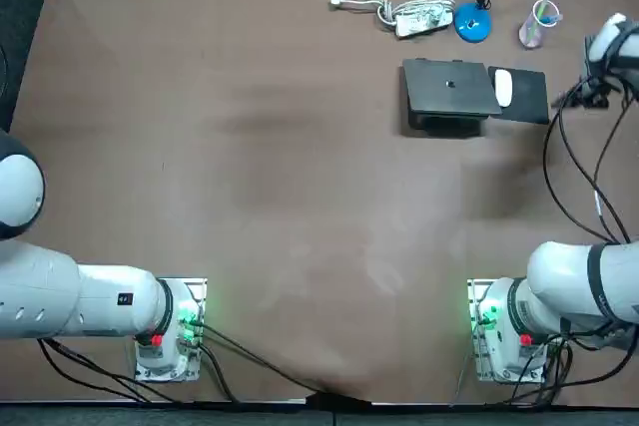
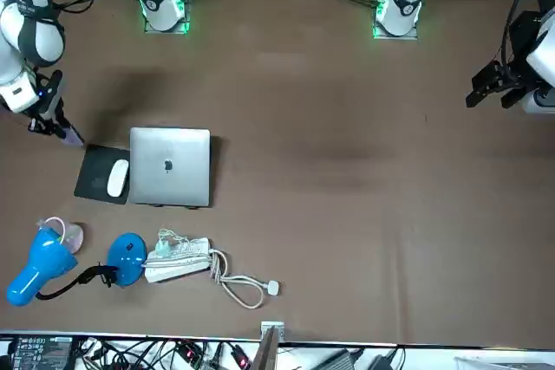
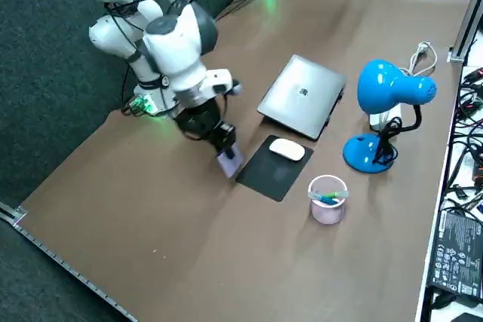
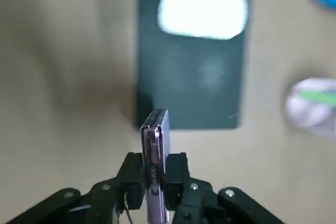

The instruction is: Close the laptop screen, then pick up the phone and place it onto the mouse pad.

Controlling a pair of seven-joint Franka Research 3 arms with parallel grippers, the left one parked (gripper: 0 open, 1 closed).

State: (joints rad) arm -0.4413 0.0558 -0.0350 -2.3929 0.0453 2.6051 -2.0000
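Observation:
The silver laptop [image 3: 302,96] [image 1: 449,87] [image 2: 170,166] lies with its lid down. Next to it is the dark mouse pad [image 3: 269,173] [image 1: 529,105] [image 4: 191,77] [image 2: 94,175], with a white mouse [image 3: 287,150] [image 4: 203,11] on the end nearer the laptop. My right gripper [image 3: 219,141] [image 4: 156,174] [image 2: 54,125] [image 1: 587,97] is shut on the phone [image 3: 229,161] [image 4: 154,150] [image 2: 75,136], held edge-on and upright. It hangs just off the pad's outer edge, a little above the table.
A blue desk lamp [image 3: 386,92] [image 2: 43,268], a pink cup [image 3: 327,199] [image 4: 312,103] and a white power strip with cable [image 2: 182,262] [image 1: 419,17] stand beyond the pad and laptop. Brown tabletop [image 1: 250,197] stretches to the left.

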